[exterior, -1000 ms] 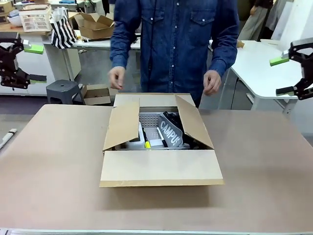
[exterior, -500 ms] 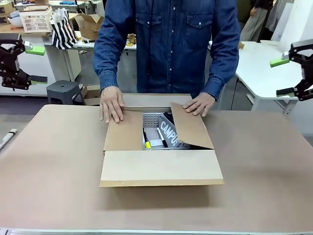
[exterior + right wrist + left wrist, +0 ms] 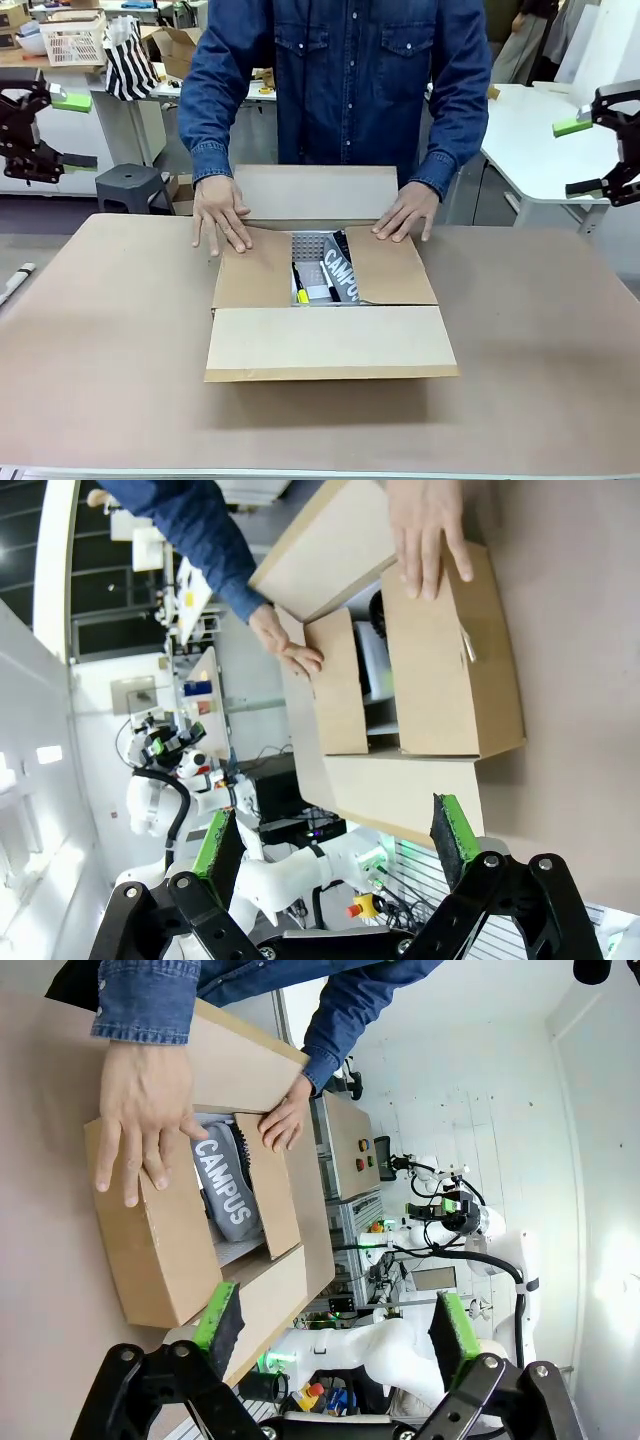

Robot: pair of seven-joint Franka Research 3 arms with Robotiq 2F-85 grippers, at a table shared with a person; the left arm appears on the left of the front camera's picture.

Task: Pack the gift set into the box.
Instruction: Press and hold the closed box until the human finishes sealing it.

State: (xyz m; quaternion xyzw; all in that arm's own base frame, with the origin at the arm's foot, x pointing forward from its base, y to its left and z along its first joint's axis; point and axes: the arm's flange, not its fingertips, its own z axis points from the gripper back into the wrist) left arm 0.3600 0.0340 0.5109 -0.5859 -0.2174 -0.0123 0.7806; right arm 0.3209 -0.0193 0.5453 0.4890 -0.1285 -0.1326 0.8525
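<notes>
The brown cardboard box [image 3: 330, 342] sits mid-table, its near flap folded out toward me and its far flap standing up. A person's hands [image 3: 220, 215] press both side flaps down flat. Through the gap between them shows the gift set [image 3: 336, 272]: a grey item printed CAMPUS and pens. My left gripper [image 3: 72, 130] hangs open high at the left edge, and my right gripper [image 3: 578, 156] hangs open high at the right, both far from the box. The left wrist view looks past the open left gripper [image 3: 335, 1330] at the box [image 3: 150, 1250]; the right gripper [image 3: 335, 840] likewise faces the box [image 3: 450, 690].
The brown table [image 3: 110, 330] stretches wide on both sides of the box. Behind the person stand a grey stool [image 3: 130, 185], a white table [image 3: 530, 130] at the right, and a back bench with cartons and a striped bag [image 3: 128, 65].
The person's hands came down onto the raised side flaps and pushed them flat over the contents. The far flap has risen upright. Both grippers stayed where they were.
</notes>
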